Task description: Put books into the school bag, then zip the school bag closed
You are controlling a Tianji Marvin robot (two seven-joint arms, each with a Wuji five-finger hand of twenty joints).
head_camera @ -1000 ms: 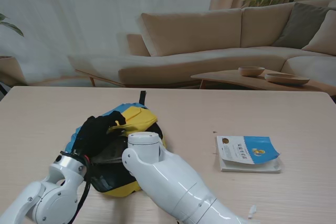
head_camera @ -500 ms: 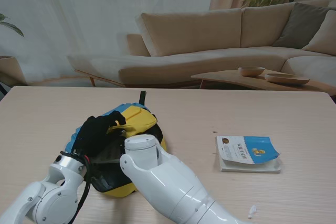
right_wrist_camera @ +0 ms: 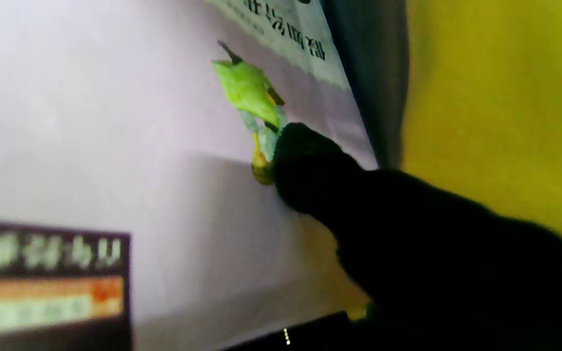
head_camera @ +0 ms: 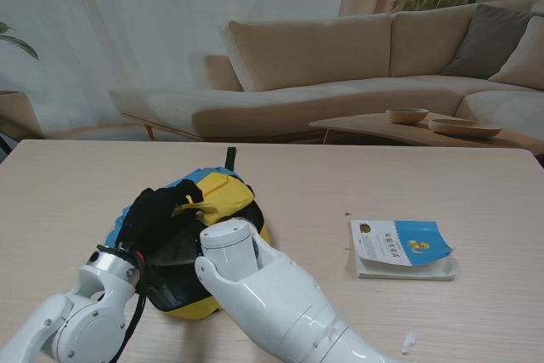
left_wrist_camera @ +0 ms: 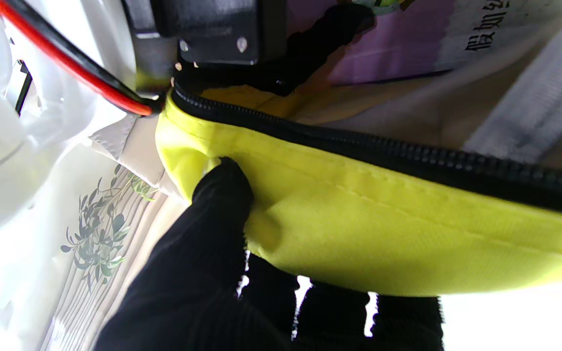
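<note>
Inside school bag [head_camera: 217,197]: purple book [right_wrist_camera: 115,146]; left robot hand [head_camera: 157,214] pinching yellow flap; right robot hand's grip unclear.

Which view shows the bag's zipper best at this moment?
The left wrist view: the black zipper runs sharply along the yellow flap pinched by the left hand. The stand view hides it behind both arms; the right wrist view shows none.

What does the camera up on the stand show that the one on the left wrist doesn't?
Only the stand camera shows the blue book lying on the table to the bag's right. Of the two, only the left wrist camera shows the black zipper and a purple book inside. Both show the yellow school bag held by the left hand.
</note>
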